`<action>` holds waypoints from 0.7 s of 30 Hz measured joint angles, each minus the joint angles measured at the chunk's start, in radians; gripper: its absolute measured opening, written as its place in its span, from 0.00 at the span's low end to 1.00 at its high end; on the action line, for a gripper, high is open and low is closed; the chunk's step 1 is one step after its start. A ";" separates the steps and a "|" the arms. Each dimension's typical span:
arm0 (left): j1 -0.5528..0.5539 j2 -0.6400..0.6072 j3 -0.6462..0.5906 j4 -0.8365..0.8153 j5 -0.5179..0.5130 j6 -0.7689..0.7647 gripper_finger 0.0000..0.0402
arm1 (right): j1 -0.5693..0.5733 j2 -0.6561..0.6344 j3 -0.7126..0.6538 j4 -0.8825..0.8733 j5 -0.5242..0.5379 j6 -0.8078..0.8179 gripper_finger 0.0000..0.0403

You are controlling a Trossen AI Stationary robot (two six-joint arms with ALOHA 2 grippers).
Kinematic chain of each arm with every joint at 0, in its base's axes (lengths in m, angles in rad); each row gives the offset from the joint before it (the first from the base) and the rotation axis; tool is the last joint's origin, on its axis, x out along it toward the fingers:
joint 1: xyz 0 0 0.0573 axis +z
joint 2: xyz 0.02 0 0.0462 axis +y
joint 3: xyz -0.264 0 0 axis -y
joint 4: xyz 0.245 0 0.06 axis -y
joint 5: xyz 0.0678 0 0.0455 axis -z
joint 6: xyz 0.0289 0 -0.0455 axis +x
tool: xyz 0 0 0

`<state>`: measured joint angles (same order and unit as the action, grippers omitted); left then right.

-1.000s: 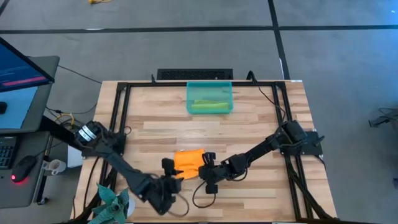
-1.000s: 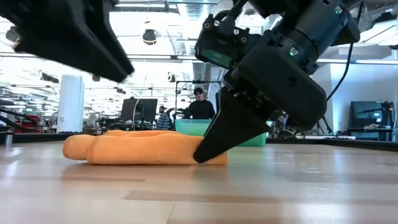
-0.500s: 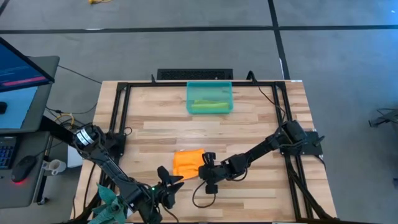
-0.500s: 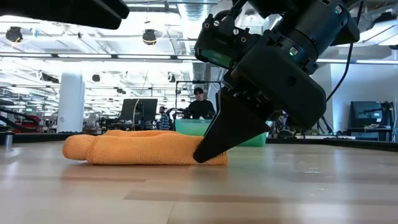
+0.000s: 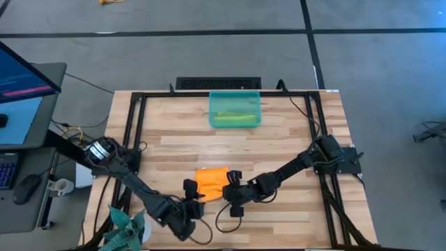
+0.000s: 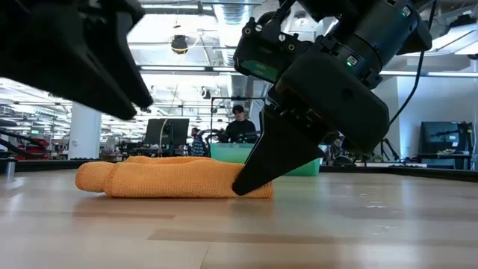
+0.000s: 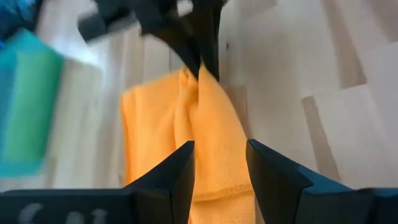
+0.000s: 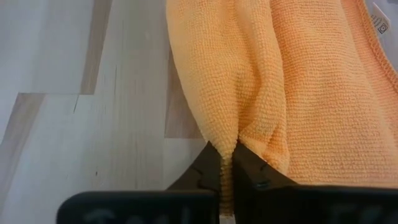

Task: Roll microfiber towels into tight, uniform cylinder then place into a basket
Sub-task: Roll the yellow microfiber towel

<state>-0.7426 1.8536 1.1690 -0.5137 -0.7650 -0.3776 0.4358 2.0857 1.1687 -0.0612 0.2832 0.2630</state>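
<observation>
Pinching the orange towel's [image 8: 298, 87] edge, right gripper [image 8: 227, 168] is clamped on it mid-table; left gripper [image 7: 221, 165] hovers fingers apart just beside it. Green towel [image 5: 234, 118] sits in basket [image 5: 235, 97].

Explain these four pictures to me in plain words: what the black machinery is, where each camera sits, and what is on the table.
Two dark robot arms work at a wooden table. One camera looks straight down, one sits at table height, and one rides on each wrist. The right gripper is shut, pinching a fold of the orange towel. The left gripper is open, just above that towel's other end. At the far side, a teal basket already holds a green towel.
</observation>
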 joint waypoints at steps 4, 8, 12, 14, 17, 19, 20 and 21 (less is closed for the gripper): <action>0.035 0.000 0.000 -0.028 0.082 -0.081 0.36 | -0.001 0.000 0.000 0.000 0.000 0.000 0.06; 0.053 0.000 0.000 -0.054 0.136 -0.151 0.44 | -0.001 0.000 0.000 0.000 0.000 0.000 0.07; 0.056 0.004 0.000 -0.053 0.134 -0.175 0.52 | 0.000 0.000 0.000 0.000 -0.004 0.000 0.08; 0.056 0.026 0.000 -0.038 0.120 -0.157 0.54 | -0.002 -0.001 0.000 0.000 -0.015 0.000 0.07; 0.057 0.090 0.000 -0.033 0.127 -0.118 0.56 | -0.004 -0.001 0.000 -0.001 -0.016 0.000 0.06; 0.058 0.131 0.003 -0.029 0.122 -0.092 0.55 | -0.006 -0.001 0.000 -0.001 -0.017 0.000 0.06; 0.057 0.147 0.005 -0.029 0.107 -0.087 0.55 | -0.006 -0.001 0.000 -0.001 -0.020 0.000 0.06; 0.056 0.165 0.007 -0.032 0.091 -0.082 0.54 | -0.006 -0.001 0.000 -0.001 -0.020 0.000 0.07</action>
<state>-0.6864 2.0187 1.1757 -0.5459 -0.6738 -0.4600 0.4294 2.0846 1.1687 -0.0624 0.2628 0.2634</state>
